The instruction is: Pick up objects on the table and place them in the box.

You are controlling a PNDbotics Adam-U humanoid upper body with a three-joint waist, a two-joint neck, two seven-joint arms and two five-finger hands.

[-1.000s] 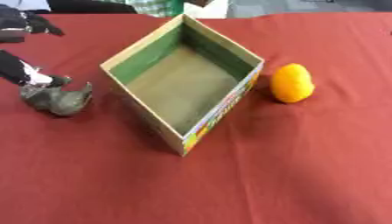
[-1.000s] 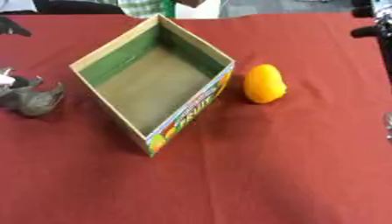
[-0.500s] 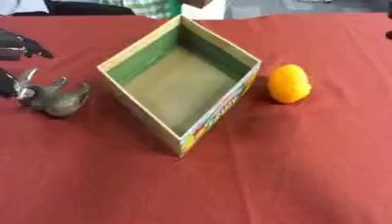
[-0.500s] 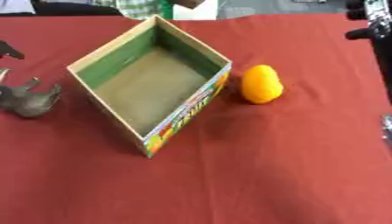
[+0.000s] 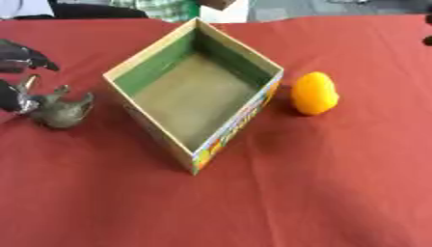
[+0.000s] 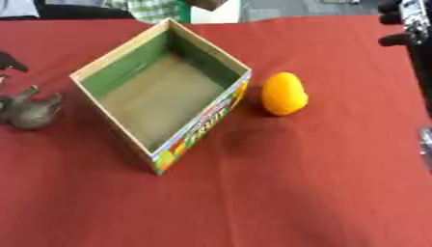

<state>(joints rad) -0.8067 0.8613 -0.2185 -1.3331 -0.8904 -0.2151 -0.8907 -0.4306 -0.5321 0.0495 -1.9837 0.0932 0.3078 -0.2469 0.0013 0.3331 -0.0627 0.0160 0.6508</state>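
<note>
An open cardboard box [image 5: 155, 68] with green inner walls stands cornerwise in the middle of the red cloth, with nothing inside. A yellow-orange fruit [image 5: 314, 93] lies just right of the box. A small grey-green toy animal [image 5: 64, 111] sits left of the box. My left hand [image 5: 19, 57] shows at the left edge, open and spread. One of its black fingers [image 5: 10, 96] is right beside the toy's raised end, and whether it touches is unclear. My right hand [image 6: 408, 23] is a dark shape at the upper right edge, far from the fruit.
The red tablecloth [image 5: 278, 193] covers the whole table, with bare cloth in front of the box. A person in a checked shirt [image 5: 165, 6] is at the far edge. A silvery part [image 6: 426, 144] shows at the right edge.
My left hand has moved lower beside the toy animal at the picture's edge. The toy, the box and the fruit stay where they were.
</note>
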